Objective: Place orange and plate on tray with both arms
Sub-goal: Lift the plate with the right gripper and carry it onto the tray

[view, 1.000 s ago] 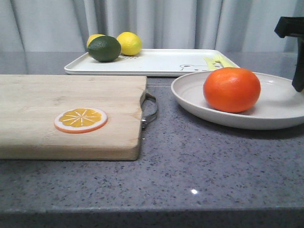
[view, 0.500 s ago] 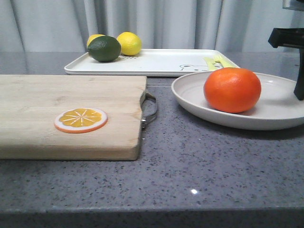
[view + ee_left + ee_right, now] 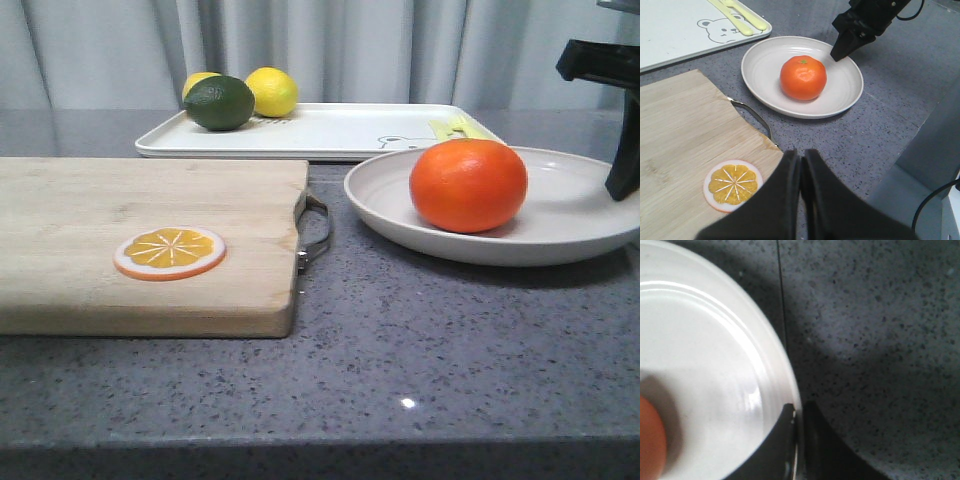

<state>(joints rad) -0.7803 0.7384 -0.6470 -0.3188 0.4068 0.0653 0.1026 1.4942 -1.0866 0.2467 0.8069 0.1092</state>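
Going left to right, our left tool (image 3: pixel 801 165), fingers pressed together and empty, hovers over the cutting board's (image 3: pixel 150 240) edge; the orange (image 3: pixel 803 77) lies ahead of it, in the plate (image 3: pixel 850 95). Our right tool (image 3: pixel 799 412) is much nearer: it pinches the plate's rim, one finger inside, one outside, narrowly closed, though the close view leaves contact slightly uncertain. The tray (image 3: pixel 340 135) lies beyond the plate.

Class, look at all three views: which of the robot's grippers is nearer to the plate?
Right. The right gripper is clamped on the plate rim, one finger inside and one outside. The left gripper, shut and empty, hovers apart from the plate, by the cutting board edge.
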